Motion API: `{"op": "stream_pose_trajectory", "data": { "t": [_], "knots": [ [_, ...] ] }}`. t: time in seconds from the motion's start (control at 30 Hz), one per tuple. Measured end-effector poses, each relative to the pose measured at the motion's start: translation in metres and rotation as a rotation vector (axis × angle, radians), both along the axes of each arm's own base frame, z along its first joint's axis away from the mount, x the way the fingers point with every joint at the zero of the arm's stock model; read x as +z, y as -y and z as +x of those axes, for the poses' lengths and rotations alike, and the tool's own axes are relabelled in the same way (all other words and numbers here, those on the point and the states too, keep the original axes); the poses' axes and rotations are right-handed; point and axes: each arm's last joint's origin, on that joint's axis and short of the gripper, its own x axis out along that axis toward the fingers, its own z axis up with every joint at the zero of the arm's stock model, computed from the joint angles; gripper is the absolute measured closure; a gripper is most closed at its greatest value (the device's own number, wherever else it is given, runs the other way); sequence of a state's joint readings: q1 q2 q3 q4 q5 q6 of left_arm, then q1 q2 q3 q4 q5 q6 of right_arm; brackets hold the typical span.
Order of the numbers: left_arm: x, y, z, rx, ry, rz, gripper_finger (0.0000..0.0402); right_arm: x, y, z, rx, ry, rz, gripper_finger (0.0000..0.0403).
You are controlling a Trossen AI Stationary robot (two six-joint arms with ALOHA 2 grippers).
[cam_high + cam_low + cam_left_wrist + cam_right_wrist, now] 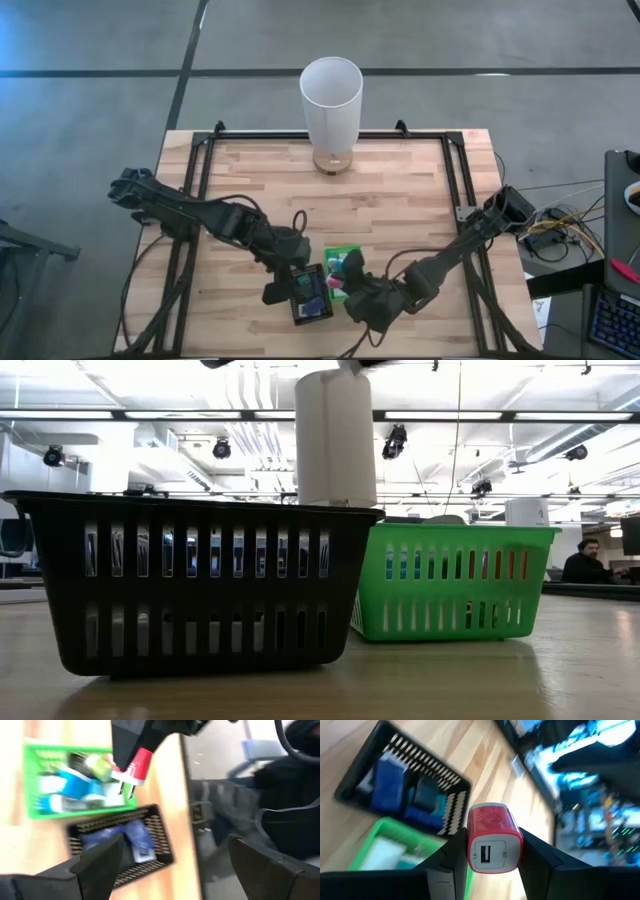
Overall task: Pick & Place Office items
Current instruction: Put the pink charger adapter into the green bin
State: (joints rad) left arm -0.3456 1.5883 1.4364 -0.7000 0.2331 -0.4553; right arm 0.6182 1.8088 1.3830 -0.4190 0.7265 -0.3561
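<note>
Right gripper (492, 852) clenched on red charger (492, 837) above green tray (342, 256) — left gripper (165, 865) released over black tray (311, 295).

Seen from directly overhead, the high view takes in the whole wooden table (400, 200), while the low view sits at tabletop level, close against the black basket (200, 585) and green basket (450, 580). Both wrist cameras look down on those same two baskets from close above.
</note>
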Motion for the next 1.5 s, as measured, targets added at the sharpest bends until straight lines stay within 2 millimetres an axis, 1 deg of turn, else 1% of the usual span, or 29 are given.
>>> {"op": "stream_pose_trajectory", "data": {
  "t": [0.13,0.27,0.37,0.53,0.7,0.77,0.87,1.0,1.23,1.27,1.3,1.43,1.5],
  "knots": [
    [0.002,0.000,-0.003,0.009,0.042,0.097,0.0047,-0.008,0.006,-0.007,-0.099,-0.070,0.093,0.0281],
    [-0.003,-0.003,-0.004,0.041,0.037,0.186,0.0046,-0.012,0.012,-0.007,-0.153,-0.131,0.217,0.0281],
    [-0.011,-0.006,-0.006,0.073,0.008,0.243,0.0046,-0.013,0.019,-0.002,-0.178,-0.162,0.316,0.0281],
    [-0.024,-0.010,-0.010,0.087,-0.028,0.337,0.0046,-0.017,0.039,0.011,-0.267,-0.207,0.480,0.0281],
    [-0.032,-0.013,-0.012,0.131,-0.055,0.388,0.0046,-0.027,0.055,0.022,-0.288,-0.301,0.599,0.0281],
    [-0.036,-0.015,-0.013,0.159,-0.075,0.381,0.0046,-0.032,0.059,0.025,-0.288,-0.349,0.648,0.0281],
    [-0.040,-0.017,-0.014,0.202,-0.104,0.367,0.0046,-0.042,0.061,0.026,-0.310,-0.415,0.670,0.0281],
    [-0.044,-0.019,-0.016,0.203,-0.127,0.374,0.0046,-0.051,0.060,0.027,-0.319,-0.459,0.663,0.0281],
    [-0.045,-0.018,-0.016,0.185,-0.138,0.348,0.0046,-0.052,0.061,0.028,-0.360,-0.448,0.699,0.0281],
    [-0.045,-0.017,-0.016,0.188,-0.139,0.346,0.0046,-0.052,0.061,0.028,-0.370,-0.446,0.705,0.0275],
    [-0.045,-0.017,-0.016,0.188,-0.140,0.343,0.0046,-0.052,0.061,0.028,-0.378,-0.444,0.712,0.0259],
    [-0.045,-0.017,-0.016,0.189,-0.139,0.342,0.0046,-0.052,0.061,0.028,-0.380,-0.443,0.714,0.0173],
    [-0.044,-0.017,-0.015,0.190,-0.134,0.340,0.0046,-0.052,0.061,0.028,-0.379,-0.442,0.714,0.0141]
  ]
}}
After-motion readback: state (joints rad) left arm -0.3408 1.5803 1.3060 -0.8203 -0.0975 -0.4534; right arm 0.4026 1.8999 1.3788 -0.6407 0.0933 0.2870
